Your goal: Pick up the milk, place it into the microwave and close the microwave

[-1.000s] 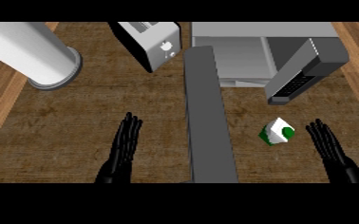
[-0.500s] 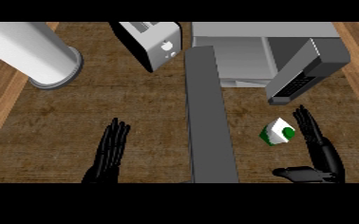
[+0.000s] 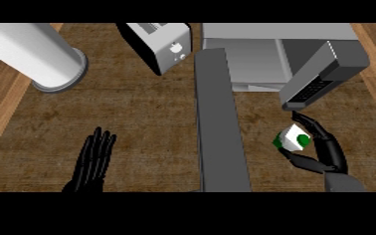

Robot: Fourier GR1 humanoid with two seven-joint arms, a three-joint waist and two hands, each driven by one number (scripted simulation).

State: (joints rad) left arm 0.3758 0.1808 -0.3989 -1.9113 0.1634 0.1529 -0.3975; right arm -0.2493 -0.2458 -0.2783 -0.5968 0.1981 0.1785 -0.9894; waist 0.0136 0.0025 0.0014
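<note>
Wooden counter (image 3: pixel 147 109): right hand (image 3: pixel 329 152) now curls fingers (image 3: pixel 314 128) round the milk (image 3: pixel 295 139).

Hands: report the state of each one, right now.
Left hand: open, fingers straight, holding nothing.
Right hand: shut on the milk, fingers and thumb curled round it.

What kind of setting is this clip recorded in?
Most likely a kitchen counter: an open microwave and a toaster stand on a wooden worktop, with a small milk carton nearby.
</note>
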